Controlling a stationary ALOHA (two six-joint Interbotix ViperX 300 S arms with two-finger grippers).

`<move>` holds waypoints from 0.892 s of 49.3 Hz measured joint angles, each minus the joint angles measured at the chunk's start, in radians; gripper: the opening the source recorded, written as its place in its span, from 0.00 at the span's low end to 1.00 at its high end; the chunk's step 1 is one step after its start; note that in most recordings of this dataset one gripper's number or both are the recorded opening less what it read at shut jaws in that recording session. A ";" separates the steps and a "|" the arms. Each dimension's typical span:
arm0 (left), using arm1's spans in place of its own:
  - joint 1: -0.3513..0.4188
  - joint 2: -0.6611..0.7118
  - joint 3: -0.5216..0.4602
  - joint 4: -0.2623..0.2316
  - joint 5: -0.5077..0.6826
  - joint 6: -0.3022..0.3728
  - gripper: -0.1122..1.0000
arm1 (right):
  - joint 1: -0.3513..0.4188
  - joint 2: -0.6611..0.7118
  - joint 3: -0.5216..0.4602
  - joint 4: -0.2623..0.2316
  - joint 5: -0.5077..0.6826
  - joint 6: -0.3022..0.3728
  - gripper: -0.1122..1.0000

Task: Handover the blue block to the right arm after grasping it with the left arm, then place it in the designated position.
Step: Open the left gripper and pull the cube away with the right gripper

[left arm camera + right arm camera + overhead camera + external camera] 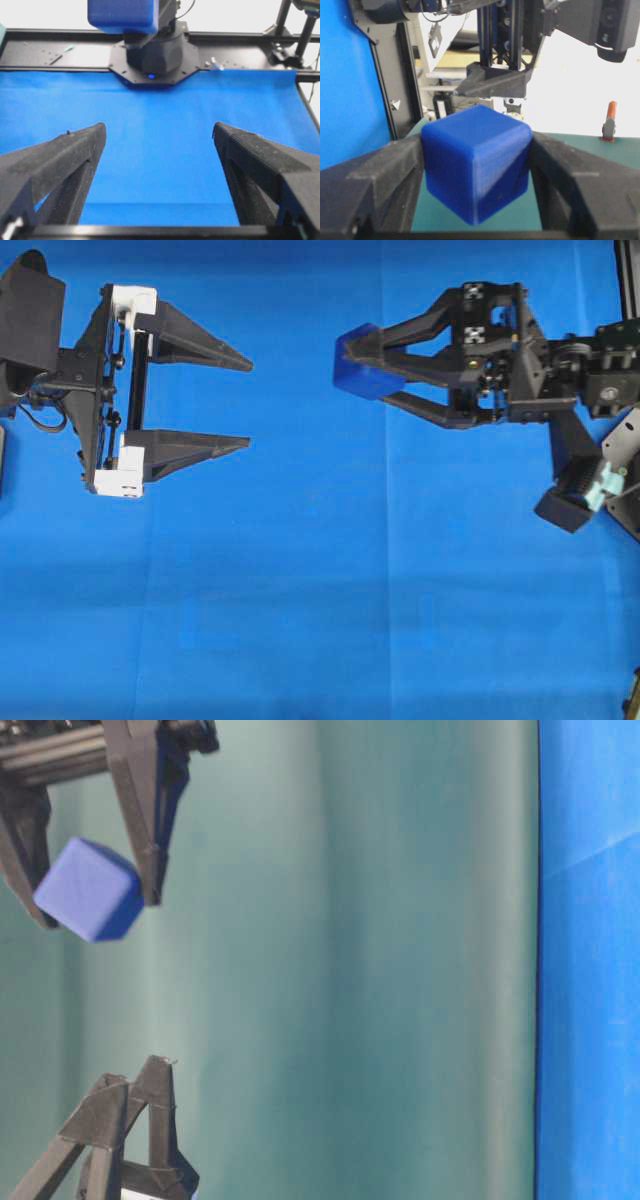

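- right gripper [372, 378] pinches the blue block [358, 362] at its fingertips, above the blue cloth [320, 590]
- left gripper [245, 405] spread wide, holding nothing, well apart; nothing between them
- both arms cut off by the overhead view's edges

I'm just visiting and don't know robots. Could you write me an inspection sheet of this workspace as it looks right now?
Surface: blue cloth, bare where visible.
Job's things: blue block off the cloth, pinched between the right gripper's fingers.
Clutter: nothing seen.
Grippers: left gripper open wide, empty, facing the right one across a gap.
Cables: short black loop beside the left arm.
Surroundings: black frame beyond the cloth; green backdrop.
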 measured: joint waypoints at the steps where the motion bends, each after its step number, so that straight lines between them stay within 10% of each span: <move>1: 0.000 0.000 0.000 0.000 0.000 -0.002 0.94 | 0.002 -0.003 0.003 0.000 0.002 0.002 0.60; 27: 0.000 -0.006 0.000 0.000 0.003 0.002 0.94 | 0.015 -0.009 0.011 0.011 0.040 0.054 0.60; 44: 0.000 -0.006 0.000 0.000 0.003 0.002 0.94 | 0.018 -0.017 0.011 0.169 0.038 0.399 0.60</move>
